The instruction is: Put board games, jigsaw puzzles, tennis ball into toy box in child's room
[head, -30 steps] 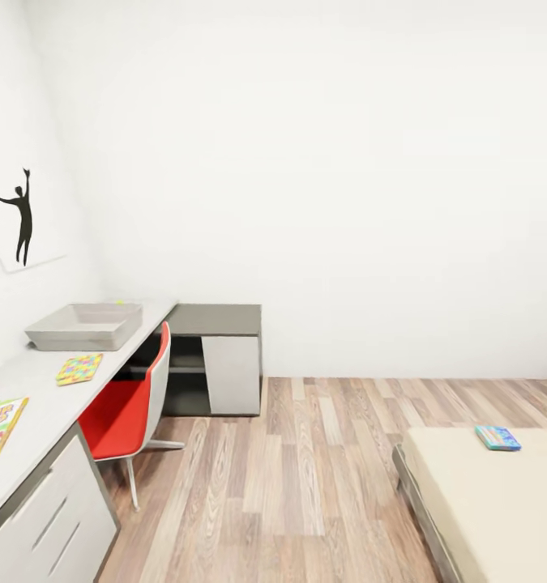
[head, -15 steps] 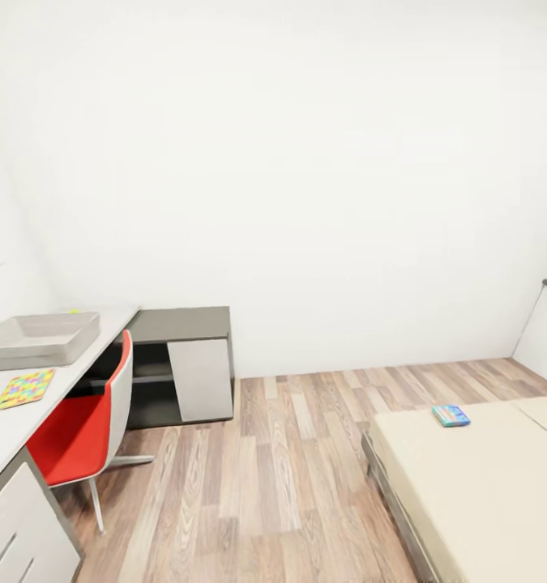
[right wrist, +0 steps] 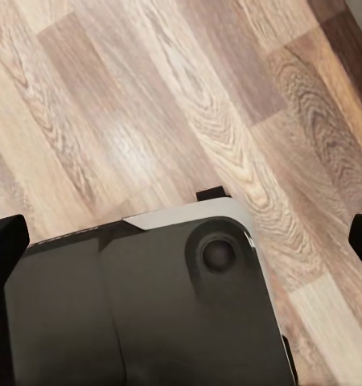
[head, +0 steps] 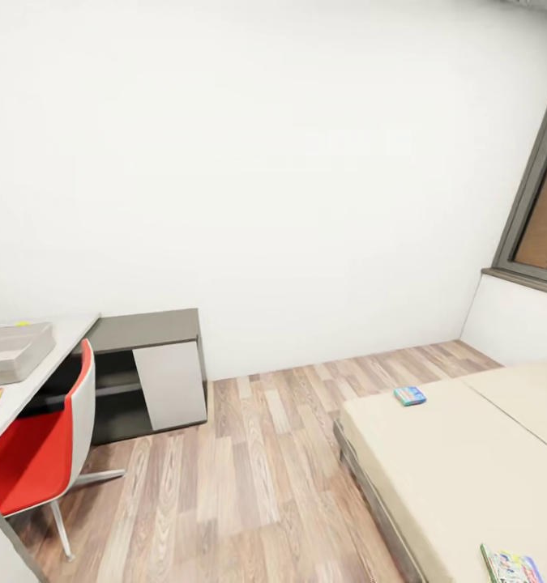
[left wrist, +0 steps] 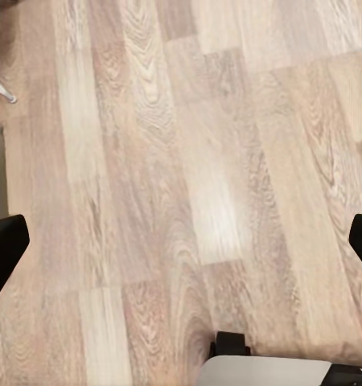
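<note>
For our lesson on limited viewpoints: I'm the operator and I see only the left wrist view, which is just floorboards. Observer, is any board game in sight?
Observer: Yes. In the head view a blue board game lies on the bed, near its far corner.
Operator: Any second one?
Observer: A green-edged board game lies at the bed's near end, partly cut off by the frame.
Operator: Where's the toy box?
Observer: The toy box sits on the table at far left, with a red chair drawn up to it.
</note>
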Controlling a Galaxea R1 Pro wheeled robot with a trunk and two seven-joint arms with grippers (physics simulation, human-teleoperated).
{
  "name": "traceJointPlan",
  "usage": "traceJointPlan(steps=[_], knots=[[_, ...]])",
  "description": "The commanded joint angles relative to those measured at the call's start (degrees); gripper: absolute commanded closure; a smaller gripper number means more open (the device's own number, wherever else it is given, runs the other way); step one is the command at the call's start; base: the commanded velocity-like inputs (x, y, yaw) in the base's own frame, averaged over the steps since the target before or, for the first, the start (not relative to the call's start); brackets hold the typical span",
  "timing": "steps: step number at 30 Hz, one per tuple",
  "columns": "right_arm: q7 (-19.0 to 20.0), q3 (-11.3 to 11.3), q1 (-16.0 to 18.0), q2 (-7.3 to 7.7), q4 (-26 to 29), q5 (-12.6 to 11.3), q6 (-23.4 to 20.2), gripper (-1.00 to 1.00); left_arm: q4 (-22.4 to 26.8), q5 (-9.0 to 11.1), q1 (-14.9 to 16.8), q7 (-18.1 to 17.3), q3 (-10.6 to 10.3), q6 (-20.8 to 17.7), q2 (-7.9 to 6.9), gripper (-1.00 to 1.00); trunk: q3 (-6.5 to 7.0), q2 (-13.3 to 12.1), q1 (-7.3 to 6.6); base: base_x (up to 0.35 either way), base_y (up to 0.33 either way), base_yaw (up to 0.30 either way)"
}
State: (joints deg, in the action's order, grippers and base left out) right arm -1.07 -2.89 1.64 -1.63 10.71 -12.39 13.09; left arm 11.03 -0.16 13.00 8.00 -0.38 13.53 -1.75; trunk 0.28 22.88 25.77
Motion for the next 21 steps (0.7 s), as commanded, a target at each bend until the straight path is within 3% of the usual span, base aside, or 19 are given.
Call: traceJointPlan(steps=[1,11,21], knots=[[0.01,-0.27,0.01,-0.04,-0.06,-0.09,0.19,-1.0,-0.04,-0.02,0.0,0.17,-0.06,0.18,-0.01,-1.0,-0.02,0.04,0.01,-0.058,0.031,-0.281],[0.01,-0.27,0.02,-0.04,-0.07,-0.09,0.19,-1.0,-0.04,-0.02,0.0,0.14,-0.06,0.18,-0.07,-1.0,-0.02,0.04,0.01,-0.026,0.015,-0.281],[0.01,-0.27,0.02,-0.04,-0.08,-0.07,0.3,-1.0,-0.04,-0.02,0.0,0.15,-0.06,0.17,-0.1,-1.0,-0.02,0.04,0.01,-0.121,0.099,-0.267]])
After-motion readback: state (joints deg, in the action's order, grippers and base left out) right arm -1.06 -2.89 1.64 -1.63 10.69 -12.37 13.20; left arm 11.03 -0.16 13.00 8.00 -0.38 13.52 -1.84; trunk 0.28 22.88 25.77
